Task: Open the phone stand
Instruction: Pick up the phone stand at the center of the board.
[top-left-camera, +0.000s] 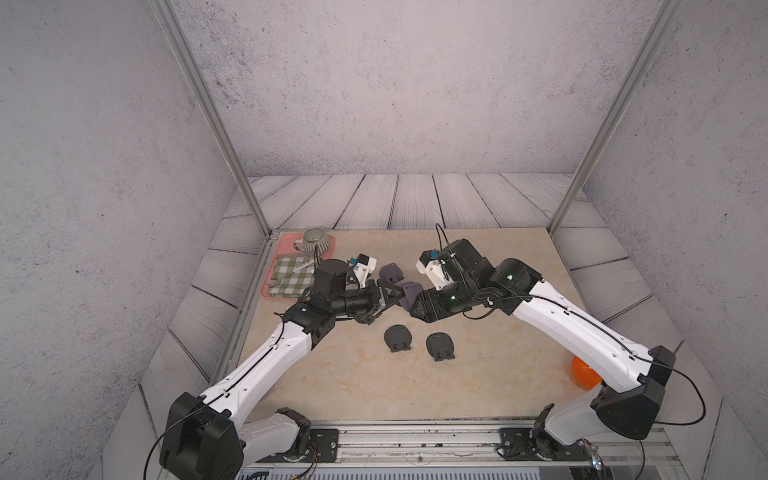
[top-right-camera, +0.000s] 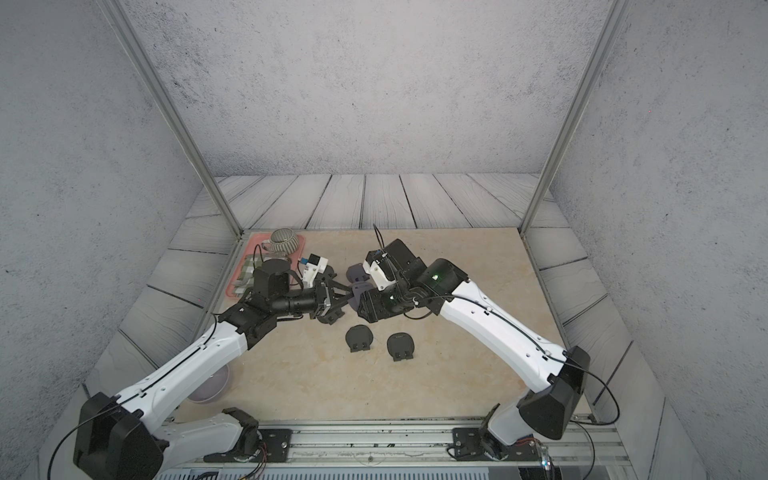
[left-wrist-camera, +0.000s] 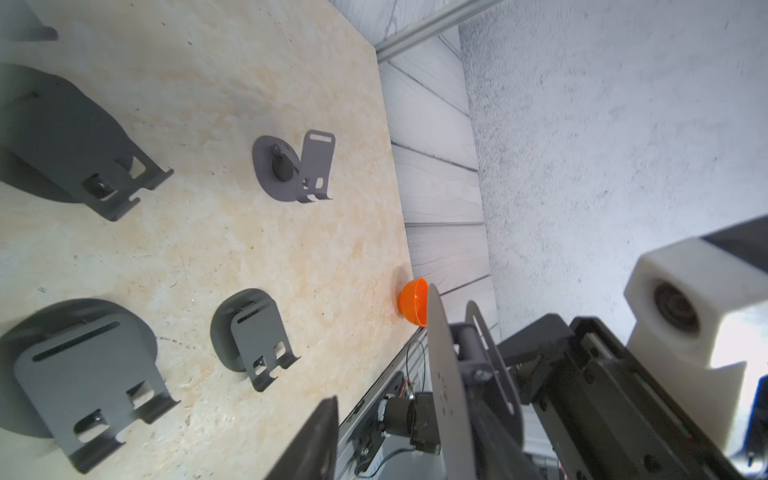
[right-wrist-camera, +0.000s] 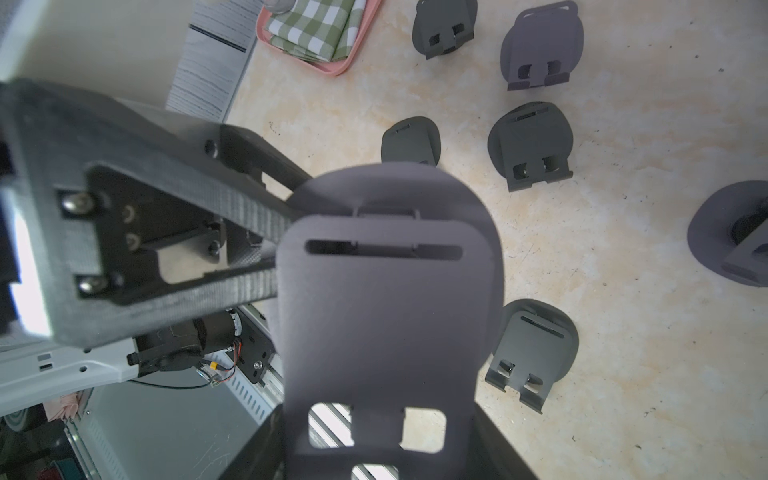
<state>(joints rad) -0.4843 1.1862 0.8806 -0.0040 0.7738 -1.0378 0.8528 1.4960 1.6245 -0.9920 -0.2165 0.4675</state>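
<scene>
Right gripper (top-left-camera: 409, 306): jaws clamped on dark grey sheet-metal phone stand (right-wrist-camera: 386, 316), which is held in the air above mid-table.
Left gripper (right-wrist-camera: 279, 249): fingers reach the stand's edge; whether they grip it cannot be told.
Beige marbled table (top-left-camera: 353, 386): folded dark stand (top-left-camera: 398, 337) and twin stand (top-left-camera: 439, 346) lie nearer the arm bases.
Pink tray (top-left-camera: 286, 241): far corner.
</scene>
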